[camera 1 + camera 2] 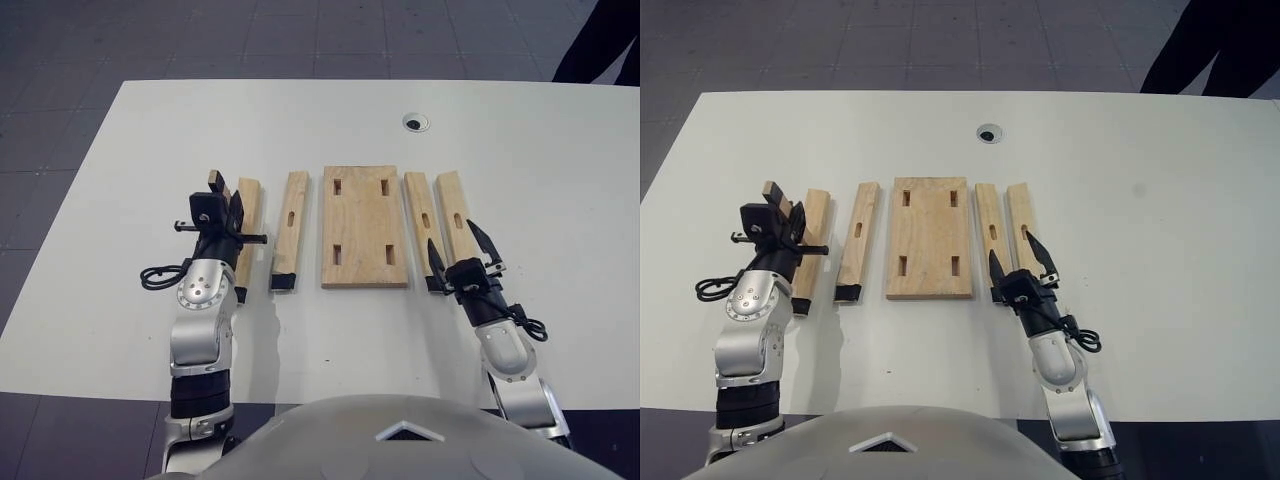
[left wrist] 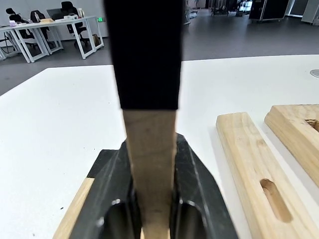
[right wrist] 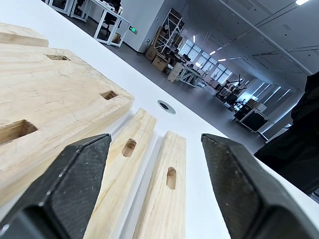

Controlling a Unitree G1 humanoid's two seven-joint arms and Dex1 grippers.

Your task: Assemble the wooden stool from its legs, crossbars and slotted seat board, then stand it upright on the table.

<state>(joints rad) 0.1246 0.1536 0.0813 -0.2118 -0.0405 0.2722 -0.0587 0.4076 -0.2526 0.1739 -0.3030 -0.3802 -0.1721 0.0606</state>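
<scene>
The slotted seat board (image 1: pixel 364 226) lies flat in the middle of the white table. Left of it lie two slotted legs (image 1: pixel 249 225) (image 1: pixel 291 228) with black near ends; right of it lie two more (image 1: pixel 420 225) (image 1: pixel 455 212). My left gripper (image 1: pixel 218 212) hovers over the outermost left leg, shut on a narrow wooden bar (image 2: pixel 149 159) with a black end that sticks out beyond the fingers (image 2: pixel 197 189). My right gripper (image 1: pixel 452 240) stands open just above the near ends of the two right legs (image 3: pixel 124 184) (image 3: pixel 167 199), with nothing between its fingers (image 3: pixel 65 189).
A round cable hole (image 1: pixel 416 122) sits in the table behind the board. A loop of black cable (image 1: pixel 160 277) hangs beside my left wrist. Bare table (image 1: pixel 560 200) stretches to both sides and behind the parts.
</scene>
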